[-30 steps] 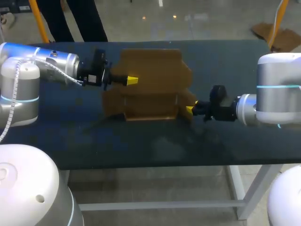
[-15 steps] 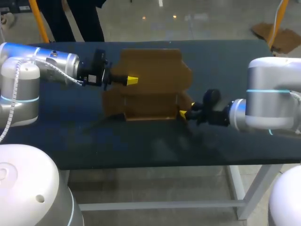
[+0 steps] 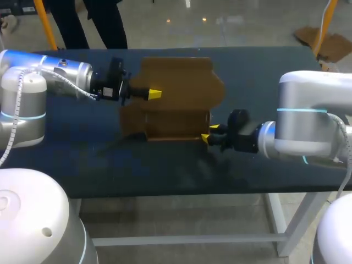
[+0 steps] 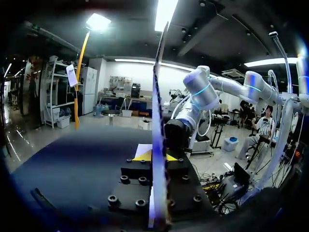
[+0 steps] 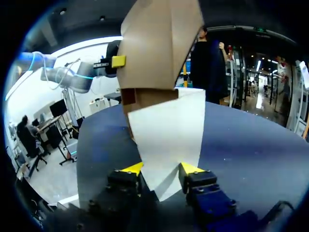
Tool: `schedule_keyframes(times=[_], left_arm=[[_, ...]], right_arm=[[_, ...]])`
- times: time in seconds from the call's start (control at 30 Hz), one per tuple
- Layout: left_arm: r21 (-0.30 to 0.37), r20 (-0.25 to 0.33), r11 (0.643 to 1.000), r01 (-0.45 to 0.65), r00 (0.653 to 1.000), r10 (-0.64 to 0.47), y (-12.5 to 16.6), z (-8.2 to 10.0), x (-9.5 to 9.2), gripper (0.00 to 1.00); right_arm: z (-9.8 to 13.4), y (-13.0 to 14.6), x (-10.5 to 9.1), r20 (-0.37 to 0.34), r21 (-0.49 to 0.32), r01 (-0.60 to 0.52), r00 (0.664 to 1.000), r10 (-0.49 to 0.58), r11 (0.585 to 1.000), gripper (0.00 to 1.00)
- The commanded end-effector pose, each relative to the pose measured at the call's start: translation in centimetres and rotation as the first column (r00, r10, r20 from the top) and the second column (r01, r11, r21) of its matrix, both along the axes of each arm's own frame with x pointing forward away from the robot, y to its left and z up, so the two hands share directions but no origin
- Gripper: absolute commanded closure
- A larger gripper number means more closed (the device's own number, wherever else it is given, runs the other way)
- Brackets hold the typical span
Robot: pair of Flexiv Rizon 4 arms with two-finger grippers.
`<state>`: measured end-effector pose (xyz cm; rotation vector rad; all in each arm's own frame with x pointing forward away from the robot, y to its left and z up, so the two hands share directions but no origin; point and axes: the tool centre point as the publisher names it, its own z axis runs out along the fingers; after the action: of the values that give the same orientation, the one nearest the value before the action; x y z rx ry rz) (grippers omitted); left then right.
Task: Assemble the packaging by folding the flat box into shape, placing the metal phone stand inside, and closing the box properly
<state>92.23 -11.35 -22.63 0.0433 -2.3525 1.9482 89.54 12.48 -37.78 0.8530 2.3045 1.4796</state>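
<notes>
A brown cardboard box (image 3: 176,99), partly folded, lies mid-table with its flaps spread. My left gripper (image 3: 154,94) is at the box's left side, shut on a thin cardboard panel seen edge-on (image 4: 157,121) between its yellow tips (image 4: 155,155). My right gripper (image 3: 209,133) is at the box's front right corner. Its fingers stand apart, and a pale flap (image 5: 166,135) hangs between them (image 5: 161,169) with its corner pointing down into the gap. I see no metal phone stand in any view.
The dark table (image 3: 264,71) runs wide to either side of the box. Its front edge (image 3: 192,191) lies a short way from my right gripper. The white bases of my arms (image 3: 33,220) stand at the front corners.
My right arm has slid left and toward the table's front, along the box's right front corner, and its fingers have spread wider. The left arm and its grip are unchanged.
</notes>
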Motion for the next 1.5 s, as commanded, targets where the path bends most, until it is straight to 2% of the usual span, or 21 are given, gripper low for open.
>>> schedule_keyframes(times=[0.03, 0.57, 0.63, 0.73, 1.0, 1.5], left_arm=[[-0.001, -0.001, 1.000, 0.003, 1.000, -0.003, -0.1, -0.3, 0.1, 1.00], [-0.001, -0.001, 1.000, 0.003, 1.000, -0.003, -0.1, -0.3, 0.1, 1.00], [-0.001, -0.001, 1.000, 0.003, 1.000, -0.003, -0.1, -0.3, 0.1, 1.00], [-0.001, -0.001, 1.000, 0.003, 1.000, -0.003, -0.1, -0.3, 0.1, 1.00], [-0.001, -0.001, 1.000, 0.003, 1.000, -0.003, -0.1, -0.3, 0.1, 1.00], [-0.001, -0.001, 1.000, 0.003, 1.000, -0.003, -0.1, -0.3, 0.1, 1.00]], right_arm=[[-0.4, 1.2, -0.3, 0.005, -0.004, 0.017, 1.000, -0.017, 1.000, 0.52], [0.2, 1.6, -1.5, 0.003, 0.072, 0.024, 1.000, -0.024, 0.997, 0.49], [0.1, 1.6, -1.6, 0.000, 0.073, 0.031, 1.000, -0.031, 0.997, 0.37], [0.1, 1.4, -1.8, -0.008, 0.069, 0.062, 0.998, -0.061, 0.996, 0.33], [0.4, 0.3, -2.5, -0.011, 0.068, 0.110, 0.994, -0.110, 0.992, 0.38], [1.1, -2.0, -5.1, 0.003, 0.051, 0.109, 0.994, -0.109, 0.993, 0.35]])
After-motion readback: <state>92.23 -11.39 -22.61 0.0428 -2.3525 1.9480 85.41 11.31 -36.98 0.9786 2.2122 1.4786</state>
